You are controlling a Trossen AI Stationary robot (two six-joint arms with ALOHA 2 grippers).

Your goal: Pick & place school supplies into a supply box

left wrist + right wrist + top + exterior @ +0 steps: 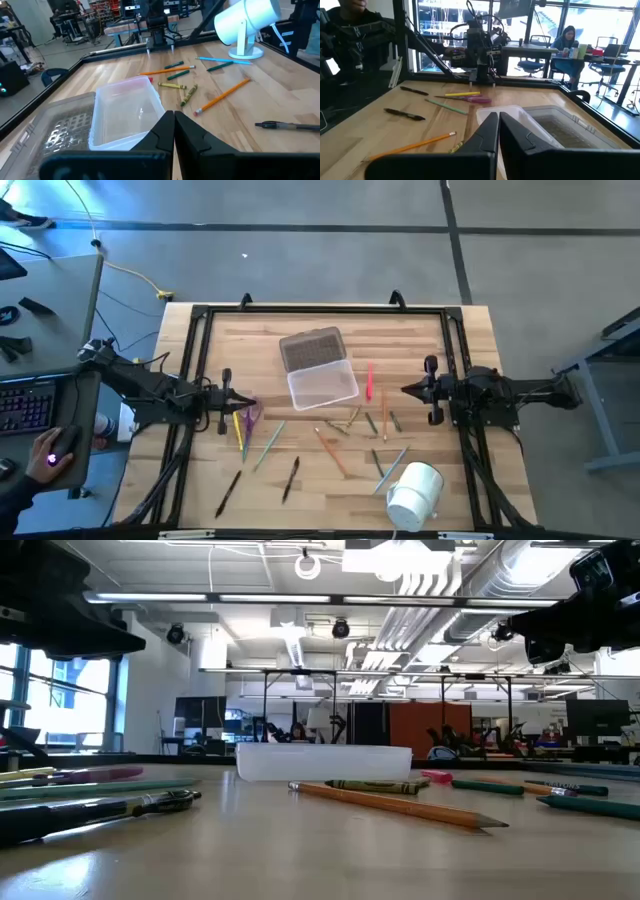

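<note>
Wooden tabletop (300,480) before you: the clear box (322,383) sits open mid-table, empty, with pens and pencils (330,450) scattered in front. Your left gripper (250,402) and right gripper (405,390) hover at either side, jaws closed, holding nothing.

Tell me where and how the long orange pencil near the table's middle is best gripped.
Probably mid-shaft, coming straight down. The orange pencil lies flat on the wooden table and slants diagonally, so the fingers would need to close across its thin shaft. Its middle has bare wood on both sides; the upper end sits nearer the green crayon.
</note>
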